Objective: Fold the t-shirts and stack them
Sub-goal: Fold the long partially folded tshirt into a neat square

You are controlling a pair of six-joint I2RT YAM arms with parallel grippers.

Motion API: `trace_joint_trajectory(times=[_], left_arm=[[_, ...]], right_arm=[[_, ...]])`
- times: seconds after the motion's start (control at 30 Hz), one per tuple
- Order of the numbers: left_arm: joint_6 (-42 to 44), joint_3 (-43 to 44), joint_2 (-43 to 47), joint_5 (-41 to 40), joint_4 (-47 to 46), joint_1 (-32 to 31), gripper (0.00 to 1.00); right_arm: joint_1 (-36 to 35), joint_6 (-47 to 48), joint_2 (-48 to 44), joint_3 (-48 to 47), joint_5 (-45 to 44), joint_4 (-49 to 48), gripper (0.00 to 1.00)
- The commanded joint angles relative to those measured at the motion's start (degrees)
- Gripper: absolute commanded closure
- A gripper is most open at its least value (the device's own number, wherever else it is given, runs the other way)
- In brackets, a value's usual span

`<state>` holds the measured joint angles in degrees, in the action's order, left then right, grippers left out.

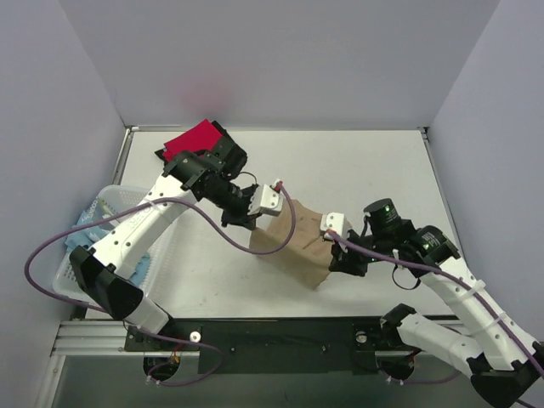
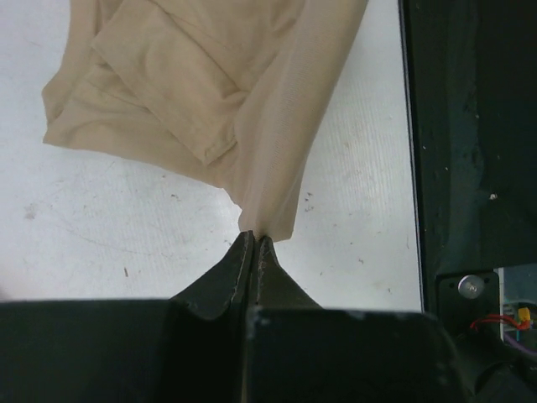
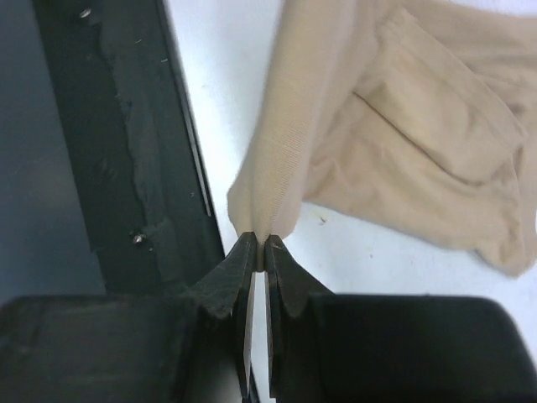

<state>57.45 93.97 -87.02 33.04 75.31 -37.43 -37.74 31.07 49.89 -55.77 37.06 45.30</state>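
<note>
The tan-beige t-shirt [image 1: 293, 246] is partly folded and hangs lifted over the middle of the table, stretched between both grippers. My left gripper [image 1: 265, 212] is shut on its left top corner; the wrist view shows the jaws [image 2: 254, 238] pinching the cloth [image 2: 210, 92]. My right gripper [image 1: 331, 231] is shut on its right top corner, also seen in the wrist view [image 3: 258, 243] with cloth [image 3: 419, 143] trailing onto the table. A folded red t-shirt [image 1: 195, 138] lies at the back left on a black one [image 1: 160, 155]. Light-blue t-shirts [image 1: 85, 223] lie in the basket.
The white mesh basket [image 1: 68, 272] stands at the left edge of the table. The black rail [image 1: 280, 336] with the arm bases runs along the near edge, and shows in both wrist views [image 2: 470, 126] [image 3: 109, 126]. Grey walls enclose the table.
</note>
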Motion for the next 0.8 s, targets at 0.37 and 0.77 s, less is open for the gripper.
trace_joint_trajectory(times=[0.37, 0.77], left_arm=[[-21.9, 26.4, -30.1, -13.6, -10.4, 2.4, 1.00], [-24.7, 32.4, -43.7, -19.1, -19.0, 2.3, 1.00]], right_arm=[[29.2, -12.4, 17.8, -0.2, -1.1, -9.1, 1.00], [33.2, -15.7, 37.1, -4.0, -7.3, -17.4, 1.00]])
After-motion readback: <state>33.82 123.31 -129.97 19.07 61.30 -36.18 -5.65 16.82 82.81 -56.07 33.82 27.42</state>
